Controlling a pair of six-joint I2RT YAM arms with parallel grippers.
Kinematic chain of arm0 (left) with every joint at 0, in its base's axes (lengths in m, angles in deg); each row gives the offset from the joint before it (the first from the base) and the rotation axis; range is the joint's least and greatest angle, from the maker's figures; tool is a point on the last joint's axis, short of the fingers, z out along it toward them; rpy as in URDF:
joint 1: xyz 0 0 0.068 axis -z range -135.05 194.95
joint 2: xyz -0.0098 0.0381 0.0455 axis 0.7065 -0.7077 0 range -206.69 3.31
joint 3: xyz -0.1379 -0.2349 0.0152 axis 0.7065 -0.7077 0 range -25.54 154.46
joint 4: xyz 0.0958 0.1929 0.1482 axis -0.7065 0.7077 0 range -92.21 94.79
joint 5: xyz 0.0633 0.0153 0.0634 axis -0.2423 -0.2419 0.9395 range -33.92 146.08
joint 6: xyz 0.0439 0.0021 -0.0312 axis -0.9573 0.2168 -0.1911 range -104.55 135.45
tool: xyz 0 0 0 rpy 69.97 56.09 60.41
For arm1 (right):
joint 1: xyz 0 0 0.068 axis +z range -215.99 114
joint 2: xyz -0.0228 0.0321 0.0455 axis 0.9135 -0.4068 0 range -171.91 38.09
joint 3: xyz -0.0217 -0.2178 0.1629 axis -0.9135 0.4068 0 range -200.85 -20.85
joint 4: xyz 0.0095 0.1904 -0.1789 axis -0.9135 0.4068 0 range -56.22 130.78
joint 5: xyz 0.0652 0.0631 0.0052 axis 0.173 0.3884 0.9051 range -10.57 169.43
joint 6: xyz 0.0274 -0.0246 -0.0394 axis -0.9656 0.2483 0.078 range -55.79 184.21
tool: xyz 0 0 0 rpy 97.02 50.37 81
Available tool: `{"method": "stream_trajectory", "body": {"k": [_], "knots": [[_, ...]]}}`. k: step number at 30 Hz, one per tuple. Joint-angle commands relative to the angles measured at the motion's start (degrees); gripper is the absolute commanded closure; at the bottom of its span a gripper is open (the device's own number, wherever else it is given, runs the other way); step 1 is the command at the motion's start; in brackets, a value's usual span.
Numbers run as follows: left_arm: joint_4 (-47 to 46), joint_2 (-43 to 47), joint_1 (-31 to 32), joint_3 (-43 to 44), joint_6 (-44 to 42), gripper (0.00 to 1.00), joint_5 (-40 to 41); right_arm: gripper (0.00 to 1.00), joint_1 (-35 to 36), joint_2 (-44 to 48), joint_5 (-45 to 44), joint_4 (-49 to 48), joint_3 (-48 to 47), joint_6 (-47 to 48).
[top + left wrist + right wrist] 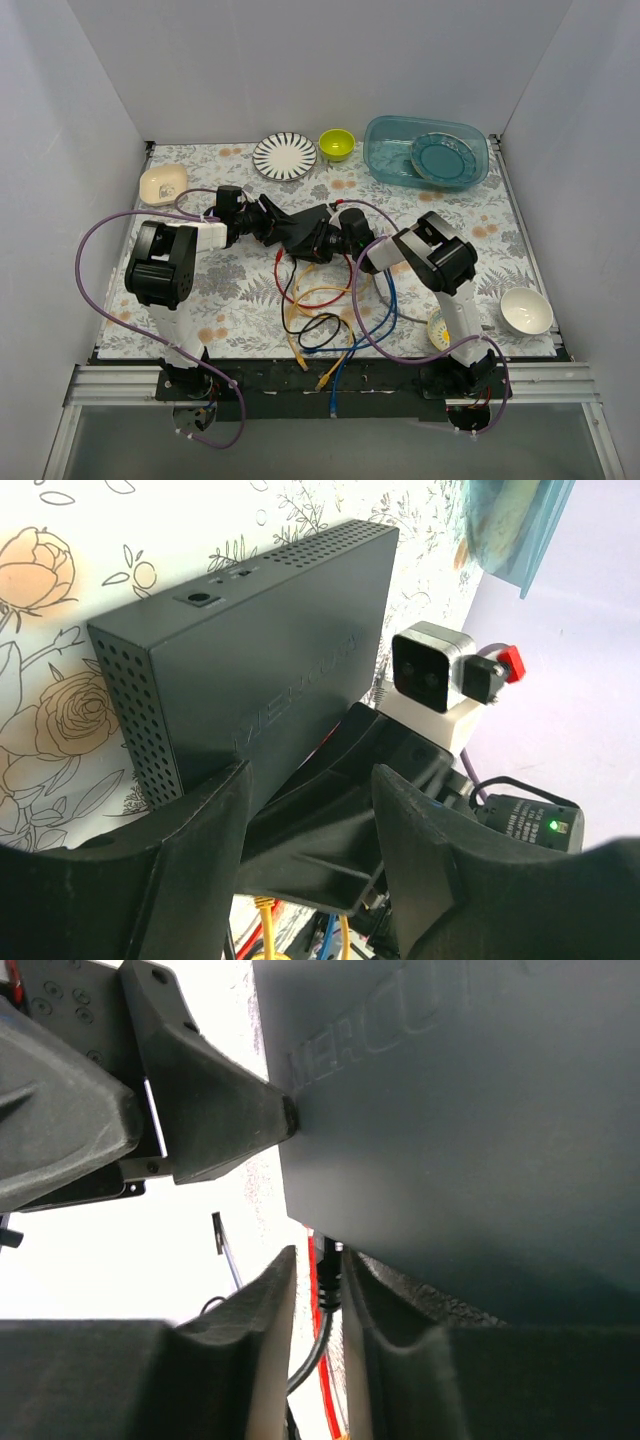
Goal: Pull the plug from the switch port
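The left gripper has its jaws about half open. In the left wrist view the switch lies just beyond them, its lettered face turned toward the camera, a perforated short side on the left and a round jack on the far long edge. Seen from the right wrist, one of the left gripper's fingers touches that lettered face right at its edge, beside the first letters; the other finger is apart from the box.

The right gripper comes at the switch from the other side. Its jaws are nearly pressed together, tips just under the box's near edge. A red cable and a black one show through the narrow slit between them, but I cannot tell whether the jaws pinch either cable or a plug.

From above, the switch sits on the floral tabletop between the two sets of jaws. Red, yellow, black and blue cables trail from it toward the arm bases.
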State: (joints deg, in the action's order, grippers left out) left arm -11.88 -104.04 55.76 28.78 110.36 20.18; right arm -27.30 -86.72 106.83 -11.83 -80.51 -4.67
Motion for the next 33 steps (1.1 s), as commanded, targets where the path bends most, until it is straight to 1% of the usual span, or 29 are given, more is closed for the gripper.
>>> {"method": "stream_trajectory", "body": {"k": [1, 2, 3, 9, 13, 16, 17, 18, 19, 20, 24, 30, 32, 33], "knots": [[9.0, -1.5, -0.1, -3.1, -3.7, 0.47, 5.7, 0.74, -0.6, -4.1, 0.8, 2.1, 0.6, -11.4], [9.1, -1.5, 0.0, -3.1, -3.9, 0.47, 5.7, 0.76, -0.6, -4.3, 0.8, 1.4, 0.8, -11.6], [9.1, -1.4, -0.1, -3.3, -3.8, 0.47, 5.7, 0.81, -0.6, -4.5, 0.7, 1.0, 1.1, -12.3], [8.8, -0.9, -0.1, -4.0, -3.8, 0.48, 5.5, 0.94, -0.6, -5.1, 1.2, -0.5, 1.4, -12.2], [8.4, -0.6, -0.1, -4.1, -3.2, 0.47, 4.4, 0.98, -0.7, -4.7, 2.2, 2.8, 0.9, -6.6], [8.0, 0.6, 0.0, -4.5, -2.5, 0.47, 3.7, 0.99, -0.7, -4.2, 2.9, 5.7, 1.6, -3.4], [8.0, 1.1, -0.1, -4.6, -2.5, 0.47, 3.6, 0.99, -0.6, -4.1, 3.3, 7.3, 1.3, -0.1], [8.2, 2.0, 0.0, -4.7, -2.5, 0.47, 3.7, 0.99, -0.6, -3.9, 3.3, 9.5, 1.0, 1.9], [8.4, 2.3, -0.2, -4.8, -2.4, 0.47, 3.9, 0.99, -0.6, -3.3, 3.2, 13.9, 0.9, 3.7], [8.7, 2.8, -0.2, -4.8, -2.3, 0.47, 3.9, 0.99, -0.6, -2.9, 3.2, 15.7, 0.8, 7.8], [9.2, 4.3, -0.4, -4.7, -2.4, 0.46, 4.9, 0.99, -0.6, -0.7, 2.2, 22.7, 2.0, 14.3], [9.3, 4.3, -1.1, -3.7, -2.5, 0.46, 5.7, 0.99, -0.6, 2.2, 0.4, 26.1, 4.1, 17.6], [11.1, 4.8, -1.3, -3.4, -2.6, 0.46, 6.1, 0.99, -0.6, 3.2, -0.8, 28.1, 3.1, 20.2], [11.3, 5.0, -1.3, -3.3, -2.9, 0.46, 6.3, 0.99, -0.6, 3.4, -1.3, 30.8, 2.7, 21.1]]}}
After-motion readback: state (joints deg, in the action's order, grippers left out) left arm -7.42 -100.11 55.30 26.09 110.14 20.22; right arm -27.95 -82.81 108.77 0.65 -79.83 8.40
